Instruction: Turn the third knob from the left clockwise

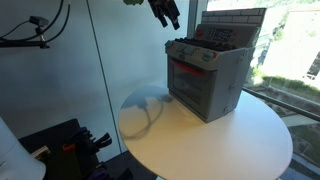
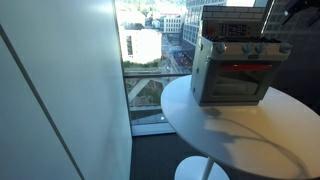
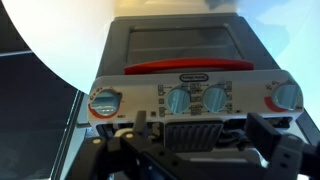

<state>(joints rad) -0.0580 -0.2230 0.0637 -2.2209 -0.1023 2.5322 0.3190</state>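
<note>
White round table: it carries one item, a grey toy oven, set toward the rim on the window side. In both exterior views a wide bare stretch of tabletop lies before the oven's front face.

Toy oven front: a red door handle and a panel of four knobs in one row. You find the third knob from the left, blue, just beside the second blue knob. The red-ringed knobs at the far left and far right stand well apart from that pair.

Gripper: black, hanging in free air above the oven's top and touching nothing. In the wrist view its fingers stand apart and empty, low in the frame below the knob row.

Room for you: open air lies above and in front of the oven. A glass wall runs along one side, and a window looks onto city buildings beyond the table. Black cables hang by the glass wall, away from the table.
</note>
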